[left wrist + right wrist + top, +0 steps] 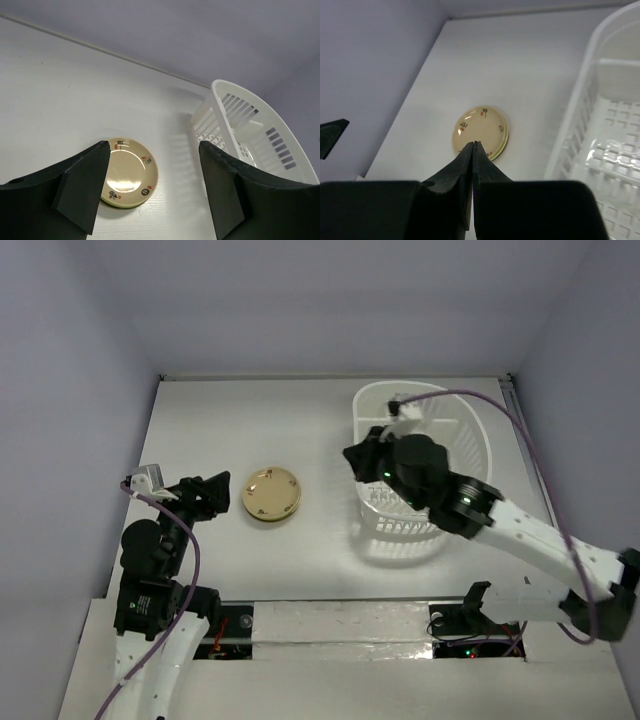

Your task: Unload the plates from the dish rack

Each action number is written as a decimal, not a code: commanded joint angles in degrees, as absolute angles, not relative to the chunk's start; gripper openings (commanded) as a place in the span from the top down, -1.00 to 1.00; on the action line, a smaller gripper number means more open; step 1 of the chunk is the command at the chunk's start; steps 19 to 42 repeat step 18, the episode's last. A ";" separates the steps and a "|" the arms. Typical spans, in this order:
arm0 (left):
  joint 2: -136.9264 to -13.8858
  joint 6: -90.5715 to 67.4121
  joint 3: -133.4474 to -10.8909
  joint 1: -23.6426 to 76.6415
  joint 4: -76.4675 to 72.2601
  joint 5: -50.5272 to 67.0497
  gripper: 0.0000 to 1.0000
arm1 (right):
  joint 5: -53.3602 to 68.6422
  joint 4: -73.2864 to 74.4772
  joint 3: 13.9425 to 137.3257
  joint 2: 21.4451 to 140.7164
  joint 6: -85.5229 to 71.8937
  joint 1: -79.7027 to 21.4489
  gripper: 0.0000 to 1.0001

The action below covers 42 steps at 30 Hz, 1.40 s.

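A pale amber-yellow plate (272, 495) with small red and black marks lies on the table left of the white lattice dish rack (455, 425). A lime green rim shows under it, so it tops a stack. The other plates are hidden or out of view. My left gripper (218, 494) is open and empty just left of the stack; in the left wrist view its jaws (154, 150) frame the plate (127, 170). My right gripper (352, 456) is shut and empty, held over the rack's left rim. The right wrist view shows its tips (474, 144) in front of the plate (482, 127).
The rack also shows in the left wrist view (235, 100) and the right wrist view (580, 115), with no plate seen in the parts that show. My right arm covers the rack's middle from above. Grey walls enclose the white table.
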<state>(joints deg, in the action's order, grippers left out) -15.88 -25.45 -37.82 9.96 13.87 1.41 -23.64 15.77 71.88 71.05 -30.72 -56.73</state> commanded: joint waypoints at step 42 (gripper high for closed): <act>-16.87 -23.55 -39.29 8.70 9.23 2.64 -0.49 | -58.01 21.71 43.68 22.14 -36.03 -56.95 -1.00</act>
